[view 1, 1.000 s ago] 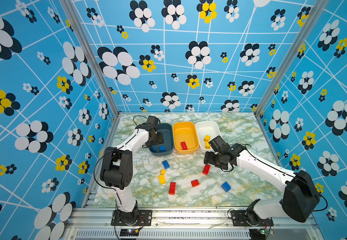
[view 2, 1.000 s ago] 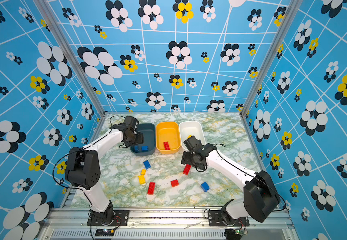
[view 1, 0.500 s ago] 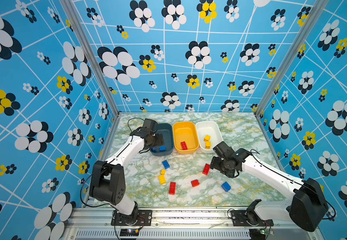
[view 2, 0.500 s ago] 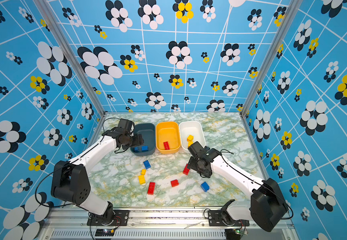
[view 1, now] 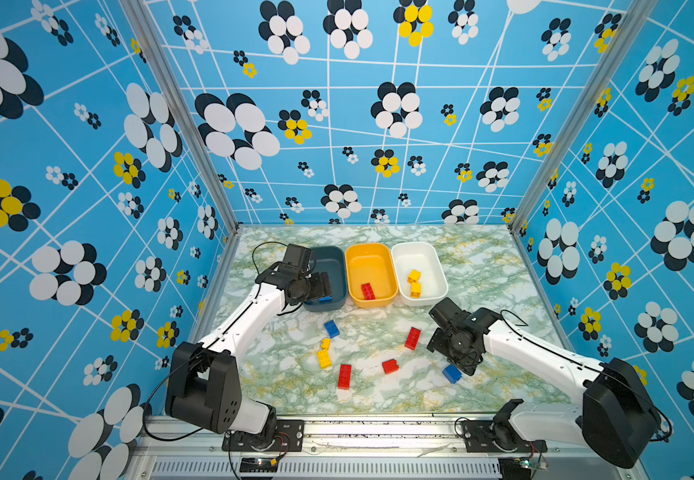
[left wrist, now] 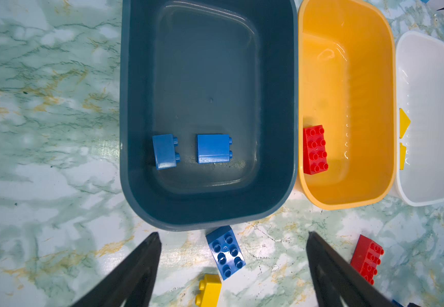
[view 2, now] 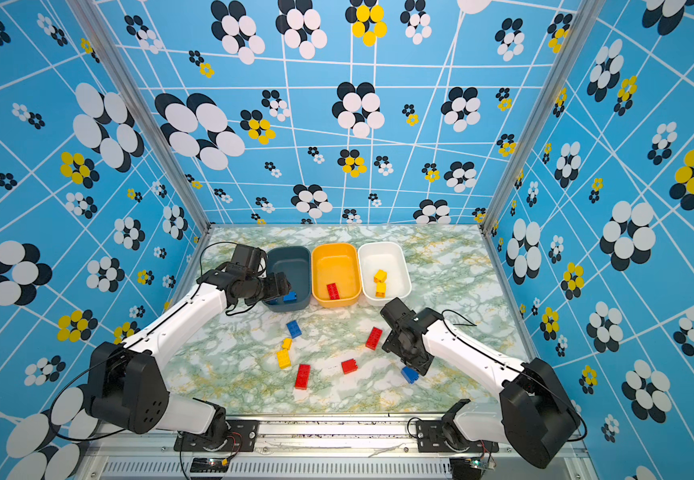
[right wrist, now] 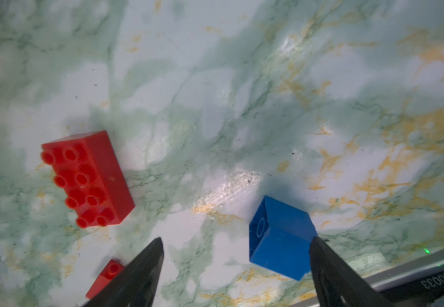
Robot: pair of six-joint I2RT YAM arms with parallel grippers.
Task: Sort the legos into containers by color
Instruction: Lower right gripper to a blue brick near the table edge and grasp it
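Legos, loose: seven lie on the table [view 1: 482, 291] between the tub row and the near edge. They are a blue oblong brick [view 1: 331, 328], a small yellow brick [view 1: 325, 343] just beside a yellow oblong brick [view 1: 323, 358], a near red oblong brick [view 1: 344, 376], a red square brick [view 1: 390, 366], a right red oblong brick [view 1: 412, 338] and a blue square brick [view 1: 452, 373].
Legos, sorted: one red brick [view 1: 368, 291] in the orange tub [view 1: 372, 253]; two yellow bricks [view 1: 414, 276] in the white tub [view 1: 424, 255].
Left wrist view only: two blue bricks [left wrist: 213, 148] lie on their sides in the teal tub [left wrist: 207, 66], apart from each other, toward its near wall. Both top views show only a scrap of blue past the gripper.
Right wrist view only: blue square brick is tipped on its side, hollow underside showing.
Edges: tubs stand side by side toward the far edge, teal nearest the left edge. Whether their rims touch, cannot tell.
Open room: bare marble runs along the right edge. A narrow band separates the tubs' near walls from the loose bricks, and the blue oblong brick sits closest to the teal tub.
Left gripper [left wrist: 233, 235]: fingers [left wrist: 146, 255] spread wide, holding nothing, poised at the teal tub's near-left rim.
Right gripper [right wrist: 237, 240]: fingers [right wrist: 330, 265] spread wide, holding nothing. Blue square brick lies below them, nearer one finger; contact cannot be told.
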